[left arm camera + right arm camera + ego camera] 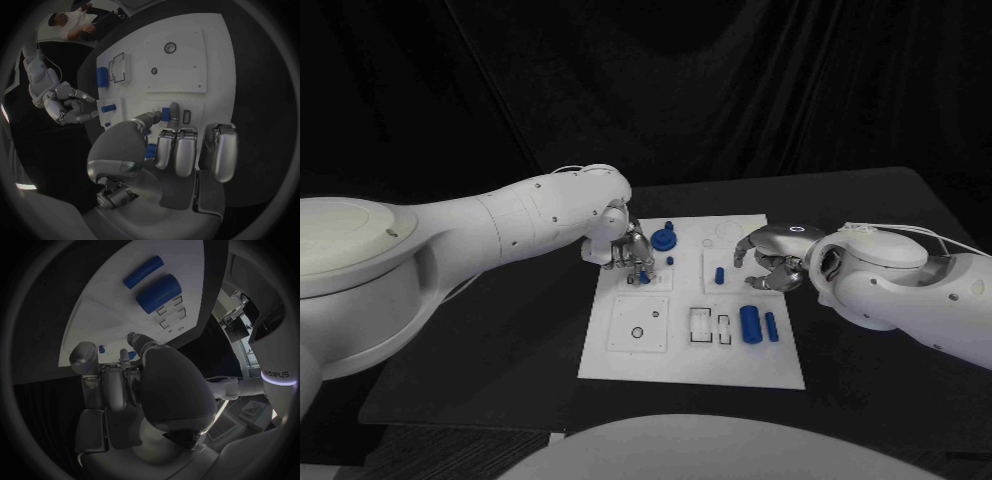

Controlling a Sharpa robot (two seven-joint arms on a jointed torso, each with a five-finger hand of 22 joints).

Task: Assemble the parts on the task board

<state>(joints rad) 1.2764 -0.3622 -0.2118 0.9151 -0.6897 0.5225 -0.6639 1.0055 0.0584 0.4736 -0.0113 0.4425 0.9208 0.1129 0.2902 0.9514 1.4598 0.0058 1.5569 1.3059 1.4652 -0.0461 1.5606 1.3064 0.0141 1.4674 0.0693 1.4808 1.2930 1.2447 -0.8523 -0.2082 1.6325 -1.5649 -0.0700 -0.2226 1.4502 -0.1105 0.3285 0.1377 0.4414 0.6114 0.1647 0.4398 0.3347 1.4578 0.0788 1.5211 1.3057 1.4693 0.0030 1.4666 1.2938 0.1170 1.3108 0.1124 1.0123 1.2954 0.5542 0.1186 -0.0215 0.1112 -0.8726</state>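
Dim scene, black backdrop swallows detail. Overhead light lands on the white task board (692, 350), brightest thing there. Soft highlights on the arm shells. Wrist views heavily fisheyed, edges vignetted dark and soft.

Left hand (626, 252) is over the board's (661, 365) far left part, fingers curled down at a small blue part (645, 276); whether it grips cannot be told. A round blue part (665, 239) sits just beside it. Right hand (775, 262) hovers at the board's right edge, fingers curled, nothing seen in them. A blue peg (720, 274) stands just beside it. Two blue cylinders (751, 325) lie nearer the robot from that hand.
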